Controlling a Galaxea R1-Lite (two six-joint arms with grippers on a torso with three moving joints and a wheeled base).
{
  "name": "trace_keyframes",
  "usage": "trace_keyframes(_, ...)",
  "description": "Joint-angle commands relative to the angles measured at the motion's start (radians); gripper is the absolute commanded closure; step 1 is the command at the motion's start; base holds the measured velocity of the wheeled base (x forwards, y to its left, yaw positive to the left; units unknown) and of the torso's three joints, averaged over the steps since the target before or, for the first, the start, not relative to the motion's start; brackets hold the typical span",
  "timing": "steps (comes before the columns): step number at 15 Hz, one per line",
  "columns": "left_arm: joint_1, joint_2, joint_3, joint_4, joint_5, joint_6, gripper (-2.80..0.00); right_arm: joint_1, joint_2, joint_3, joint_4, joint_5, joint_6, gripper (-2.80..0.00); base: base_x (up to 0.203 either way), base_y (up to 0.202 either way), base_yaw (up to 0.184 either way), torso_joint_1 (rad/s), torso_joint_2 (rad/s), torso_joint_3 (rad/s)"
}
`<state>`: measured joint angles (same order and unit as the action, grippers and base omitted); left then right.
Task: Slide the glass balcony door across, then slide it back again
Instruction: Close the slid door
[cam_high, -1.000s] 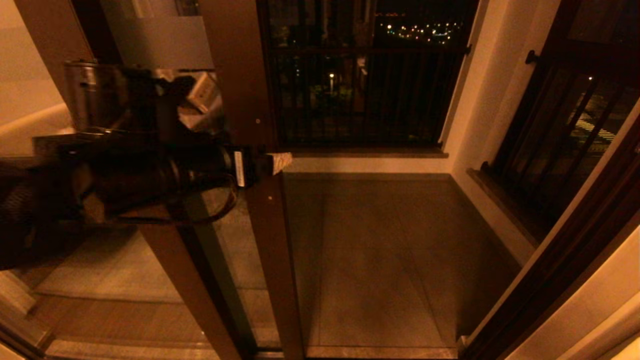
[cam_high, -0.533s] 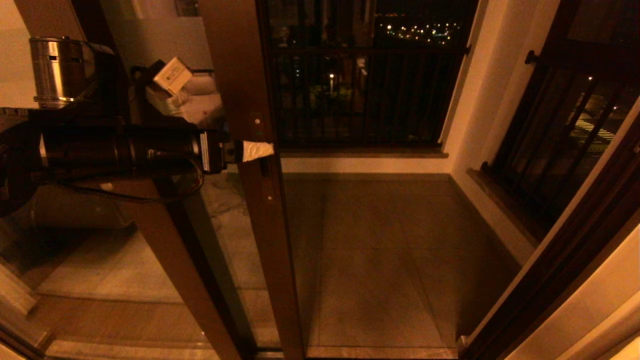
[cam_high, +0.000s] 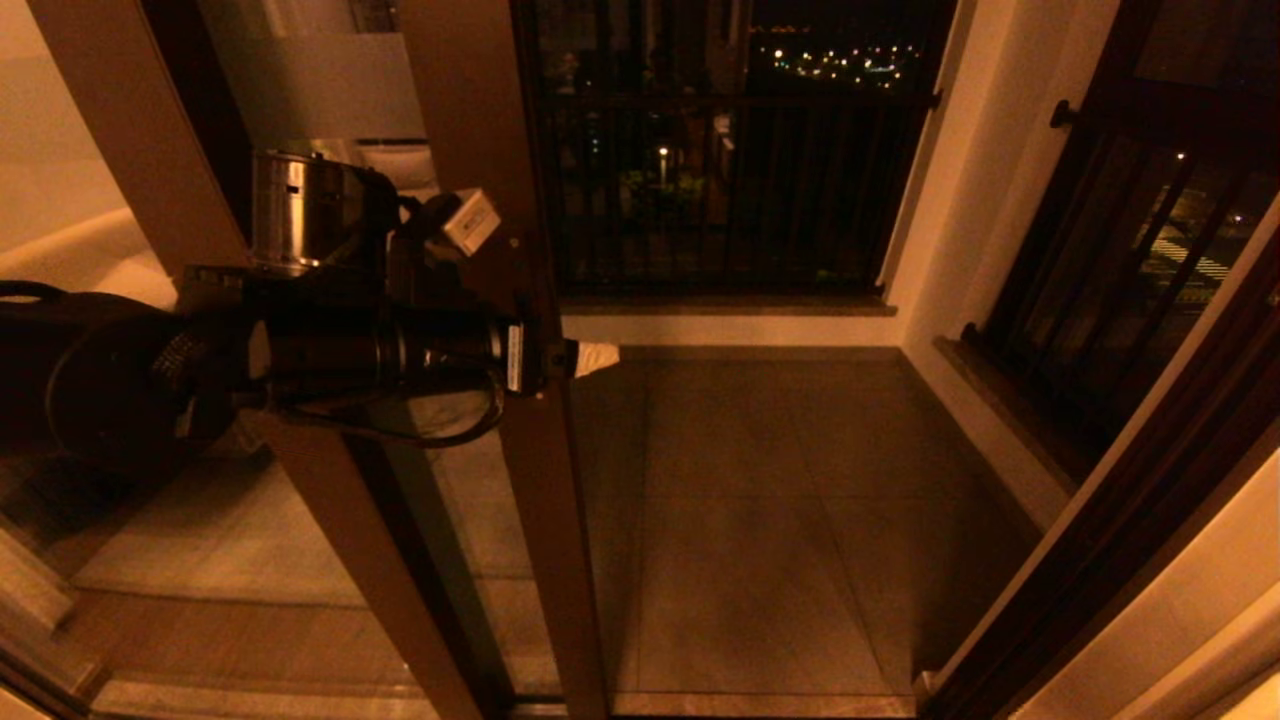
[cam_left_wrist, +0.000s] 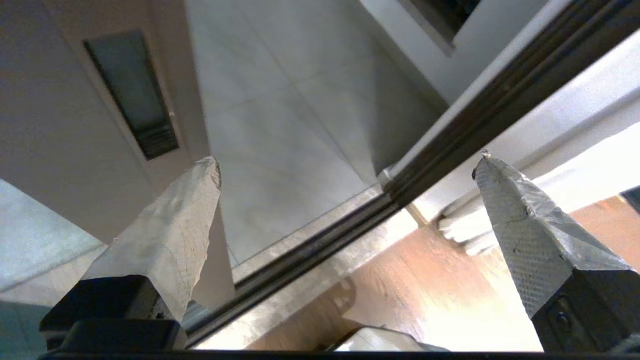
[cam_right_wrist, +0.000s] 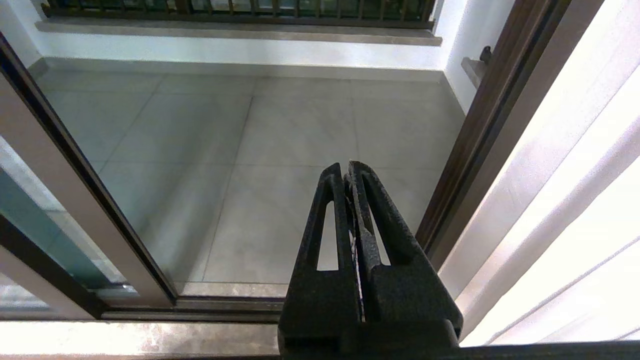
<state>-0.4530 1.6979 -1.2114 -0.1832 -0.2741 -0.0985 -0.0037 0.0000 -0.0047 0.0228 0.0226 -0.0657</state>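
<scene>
The glass balcony door (cam_high: 525, 480) stands left of centre, its brown stile running top to bottom and a frosted band (cam_high: 320, 95) across its pane. My left gripper (cam_high: 592, 358) reaches from the left across the stile, one white taped fingertip (cam_high: 600, 357) poking past its right edge. In the left wrist view the left gripper (cam_left_wrist: 347, 161) is open wide with nothing between its fingers. One finger (cam_left_wrist: 170, 235) lies beside the stile's recessed pull (cam_left_wrist: 132, 95). My right gripper (cam_right_wrist: 345, 172) is shut and empty, low before the doorway, with the door (cam_right_wrist: 75, 200) off to one side.
The doorway right of the stile opens onto the tiled balcony floor (cam_high: 760, 520). A black-barred railing (cam_high: 720, 180) closes the far side, and a dark fixed frame (cam_high: 1130, 500) bounds the right. The floor track (cam_left_wrist: 310, 240) runs under the left gripper.
The left arm drew back left and upward, then came down and rightward, so its fingertip now sticks out past the stile's edge. The door has not visibly moved.
</scene>
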Motion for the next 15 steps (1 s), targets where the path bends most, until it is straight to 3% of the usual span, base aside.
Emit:
trace_keyframes(1, -0.001, 0.034, 0.013, -0.040, 0.002, -0.001, -2.80, 0.001, 0.002, 0.000, 0.000, 0.000, 0.000, 0.00, 0.000, 0.000, 0.000, 0.000, 0.00, 0.000)
trace_keyframes(9, 0.045, 0.106, 0.024, -0.163, 0.004, 0.016, -2.80, 0.000, 0.002, 0.000, 0.000, 0.000, 0.000, 0.00, 0.000, 0.000, 0.000, 0.000, 0.00, 0.000)
trace_keyframes(15, 0.055, 0.133, 0.014, -0.183, 0.008, 0.018, -2.80, -0.001, 0.002, 0.000, 0.000, 0.000, 0.000, 0.00, 0.000, 0.000, 0.000, 0.000, 0.00, 0.000)
